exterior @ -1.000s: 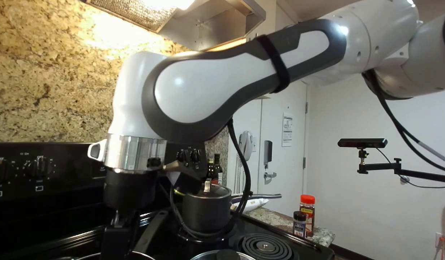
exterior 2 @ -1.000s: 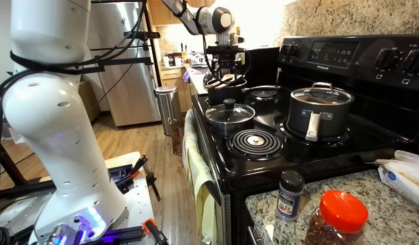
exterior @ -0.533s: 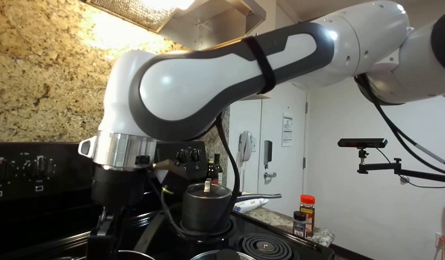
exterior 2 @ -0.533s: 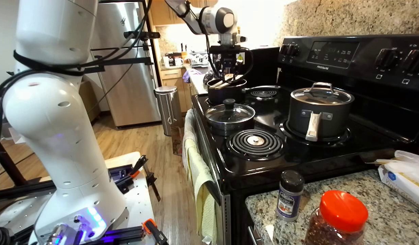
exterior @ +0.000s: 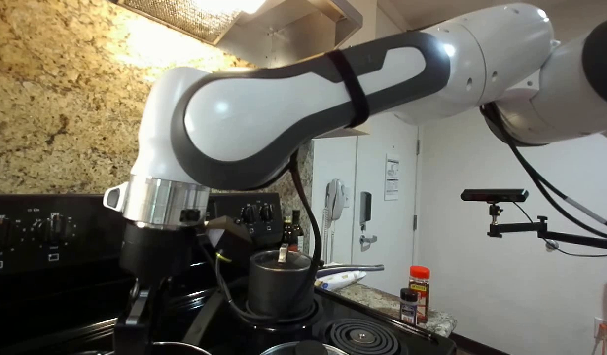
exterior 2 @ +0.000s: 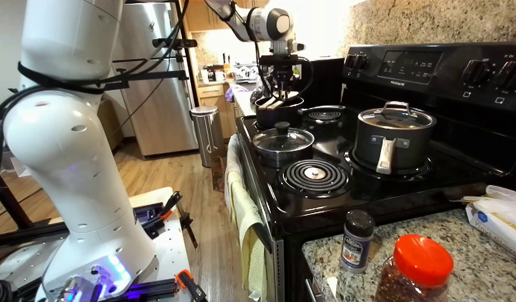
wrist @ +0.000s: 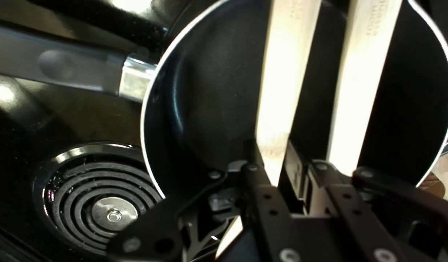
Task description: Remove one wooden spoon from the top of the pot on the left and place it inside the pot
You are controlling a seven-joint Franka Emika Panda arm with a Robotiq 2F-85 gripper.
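Note:
Two pale wooden spoons lie side by side across the open dark pot (wrist: pixel 227 69), whose rim shows white in the wrist view. My gripper (wrist: pixel 274 154) is shut on the handle of one wooden spoon (wrist: pixel 284 87), the one nearer the pot's handle. The other wooden spoon (wrist: pixel 358 87) passes just outside the jaws, beside one finger. An exterior view has the gripper (exterior 2: pixel 281 90) low over the pot (exterior 2: pixel 278 117), pointing down, with the spoon handles jutting past the rim. In the other exterior view the gripper covers part of the pot; no spoon shows there.
A glass-lidded pan (exterior 2: pixel 283 144) stands close to the pot. Farther along the stove is a tall lidded saucepan (exterior 2: pixel 396 138). The pot's handle (wrist: pixel 78 69) reaches over the stove near a coil burner (wrist: pixel 107 214). A spice bottle (exterior 2: pixel 356 241) and red-lidded jar (exterior 2: pixel 423 262) stand on the counter.
My gripper has shifted sideways over the pot and its jaws have closed on the spoon handle. The spoon handles now lie closer to parallel than a second ago.

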